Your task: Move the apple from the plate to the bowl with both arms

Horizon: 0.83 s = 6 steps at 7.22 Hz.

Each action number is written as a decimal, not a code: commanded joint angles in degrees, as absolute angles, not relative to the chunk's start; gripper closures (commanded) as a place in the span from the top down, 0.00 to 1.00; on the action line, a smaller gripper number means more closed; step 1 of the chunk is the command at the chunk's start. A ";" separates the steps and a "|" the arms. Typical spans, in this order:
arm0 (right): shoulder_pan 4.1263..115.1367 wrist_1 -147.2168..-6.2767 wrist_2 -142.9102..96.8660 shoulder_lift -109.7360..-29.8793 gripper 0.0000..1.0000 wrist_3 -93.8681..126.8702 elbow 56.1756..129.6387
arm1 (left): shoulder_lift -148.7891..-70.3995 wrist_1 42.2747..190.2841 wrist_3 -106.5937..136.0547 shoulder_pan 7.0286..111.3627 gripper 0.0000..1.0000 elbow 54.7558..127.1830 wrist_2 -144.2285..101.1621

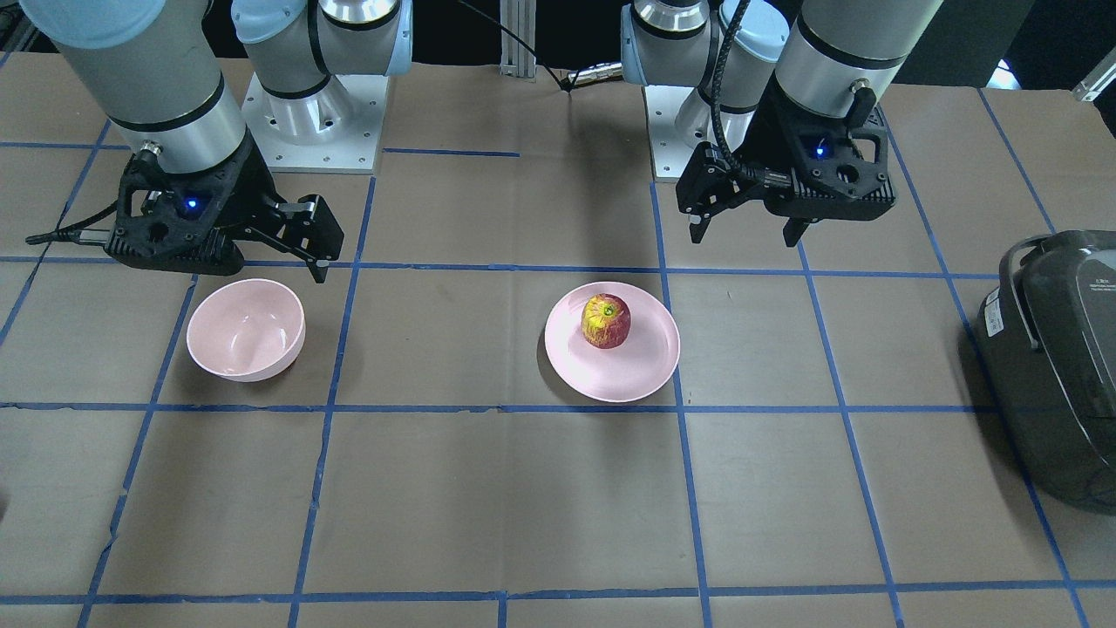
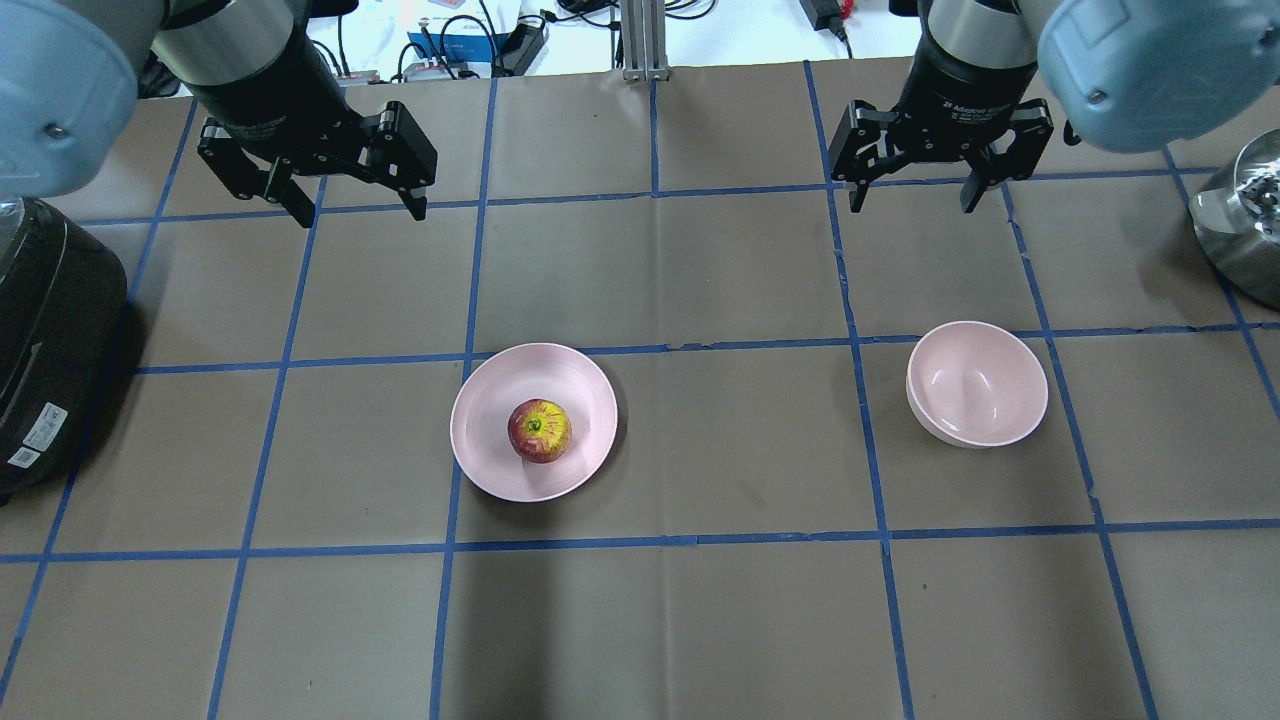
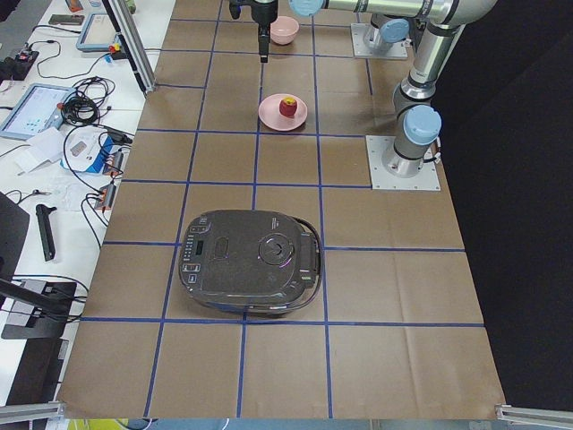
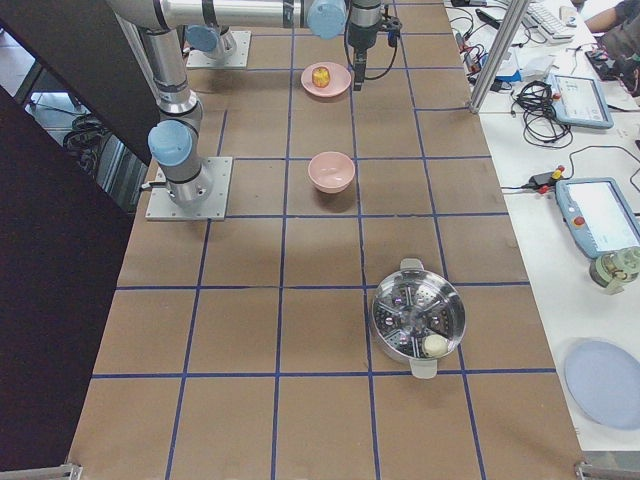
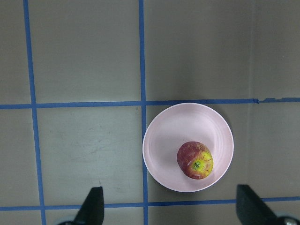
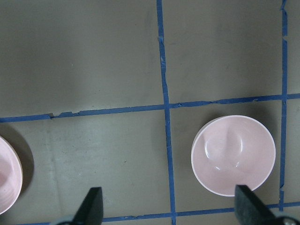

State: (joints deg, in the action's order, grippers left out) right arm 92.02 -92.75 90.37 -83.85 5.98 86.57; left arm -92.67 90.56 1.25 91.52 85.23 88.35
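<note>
The apple (image 1: 606, 320) sits on the pale pink plate (image 1: 645, 371) near the table's middle; it also shows in the overhead view (image 2: 540, 431) and the left wrist view (image 5: 195, 160). The empty pink bowl (image 1: 247, 330) stands apart on the robot's right side (image 2: 977, 385). My left gripper (image 1: 745, 237) hangs open and empty high over the plate area (image 2: 358, 212). My right gripper (image 2: 912, 205) hangs open and empty high over the bowl area; the bowl shows in its wrist view (image 6: 233, 154).
A black rice cooker (image 2: 50, 330) sits at the table's left end. A steel steamer pot (image 2: 1240, 215) sits at the right end. The arm bases (image 1: 314, 113) are bolted on the robot's side. Blue tape lines grid the brown table.
</note>
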 commanded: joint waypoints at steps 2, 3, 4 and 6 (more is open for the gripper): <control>92.02 -92.81 90.00 -83.85 1.00 5.98 86.66 | -93.16 90.18 1.14 91.58 1.00 85.34 87.37; 92.02 -92.73 90.09 -83.85 1.00 5.98 86.66 | -93.77 90.09 0.71 91.84 1.00 85.43 87.36; 92.02 -92.81 90.17 -83.85 1.00 5.98 86.66 | -94.91 89.83 -0.17 92.72 1.00 86.04 87.54; 92.02 -92.81 90.44 -83.85 1.00 5.98 86.75 | -95.01 84.08 -15.12 97.35 1.00 93.12 88.06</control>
State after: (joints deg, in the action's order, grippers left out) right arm 92.02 -92.80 90.27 -83.85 5.98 86.72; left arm -94.87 88.21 -6.96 94.63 88.94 87.74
